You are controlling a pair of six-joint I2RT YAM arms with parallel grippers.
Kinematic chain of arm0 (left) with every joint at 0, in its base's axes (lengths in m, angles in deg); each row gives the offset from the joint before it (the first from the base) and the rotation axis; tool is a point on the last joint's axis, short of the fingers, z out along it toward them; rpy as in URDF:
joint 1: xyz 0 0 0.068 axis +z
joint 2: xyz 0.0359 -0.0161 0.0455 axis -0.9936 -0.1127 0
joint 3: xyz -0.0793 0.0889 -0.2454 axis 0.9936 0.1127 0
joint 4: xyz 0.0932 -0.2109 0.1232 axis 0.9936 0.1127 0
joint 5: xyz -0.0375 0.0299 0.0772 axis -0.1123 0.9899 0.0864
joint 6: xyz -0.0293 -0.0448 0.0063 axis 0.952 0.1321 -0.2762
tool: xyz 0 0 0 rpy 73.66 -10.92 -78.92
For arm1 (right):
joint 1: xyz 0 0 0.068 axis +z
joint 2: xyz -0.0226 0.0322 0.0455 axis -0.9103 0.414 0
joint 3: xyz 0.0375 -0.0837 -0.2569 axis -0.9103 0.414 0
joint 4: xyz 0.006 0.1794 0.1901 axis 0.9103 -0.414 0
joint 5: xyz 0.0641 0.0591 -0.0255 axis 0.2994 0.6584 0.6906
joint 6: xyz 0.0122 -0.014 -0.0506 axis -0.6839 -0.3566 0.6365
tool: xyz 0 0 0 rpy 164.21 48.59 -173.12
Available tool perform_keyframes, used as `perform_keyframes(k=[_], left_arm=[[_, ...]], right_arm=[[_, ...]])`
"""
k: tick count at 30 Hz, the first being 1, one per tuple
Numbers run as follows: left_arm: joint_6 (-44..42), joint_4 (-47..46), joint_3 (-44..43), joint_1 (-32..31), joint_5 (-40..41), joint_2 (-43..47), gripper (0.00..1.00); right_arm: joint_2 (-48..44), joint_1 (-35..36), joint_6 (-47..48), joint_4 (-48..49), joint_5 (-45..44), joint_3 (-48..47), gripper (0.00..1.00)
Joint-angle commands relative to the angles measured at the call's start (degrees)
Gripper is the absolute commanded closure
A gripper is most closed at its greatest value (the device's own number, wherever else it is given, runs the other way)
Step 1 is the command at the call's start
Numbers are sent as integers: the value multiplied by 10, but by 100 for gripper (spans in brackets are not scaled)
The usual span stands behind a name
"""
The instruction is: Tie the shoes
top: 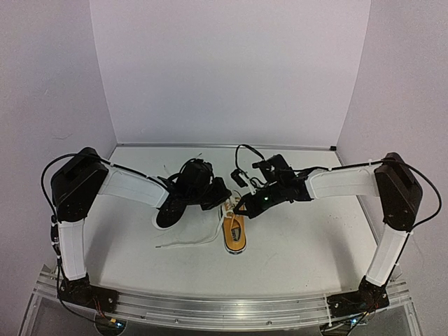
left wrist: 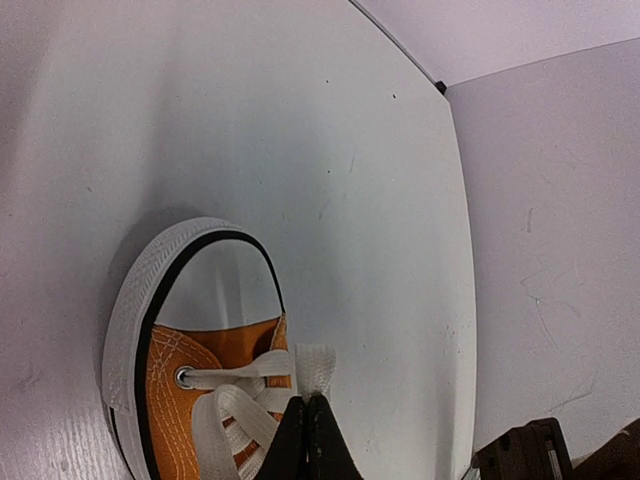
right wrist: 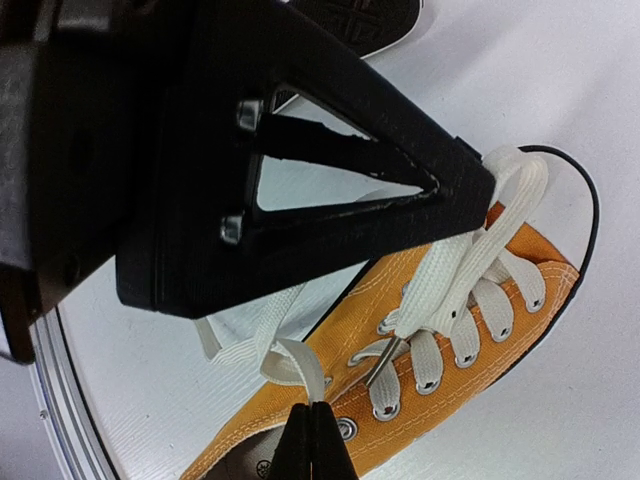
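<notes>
The orange sneaker lies on the white table with its toe toward the back. The other shoe lies to its left, showing its black sole. My left gripper is over the orange shoe's toe end, shut on a fold of white lace beside the eyelet nearest the toe cap. My right gripper is shut on another loop of white lace beside the orange shoe near its opening. The left gripper's black body hangs just above the laces in the right wrist view.
A loose white lace end trails over the table to the left of the orange shoe. The black-soled shoe's edge shows at the top of the right wrist view. White walls enclose the table at back and sides.
</notes>
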Motion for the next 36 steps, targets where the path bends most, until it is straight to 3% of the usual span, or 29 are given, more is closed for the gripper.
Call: perform_keyframes(k=[1, 25, 36], left_arm=[[-12, -20, 20, 2, -29, 5, 100], [-23, 8, 62, 5, -99, 60, 100], [-84, 36, 74, 7, -119, 85, 100]], right_arm=[[-30, 1, -4, 24, 3, -1, 100], [-28, 1, -3, 26, 10, -4, 100], [-32, 1, -7, 25, 9, -2, 100]])
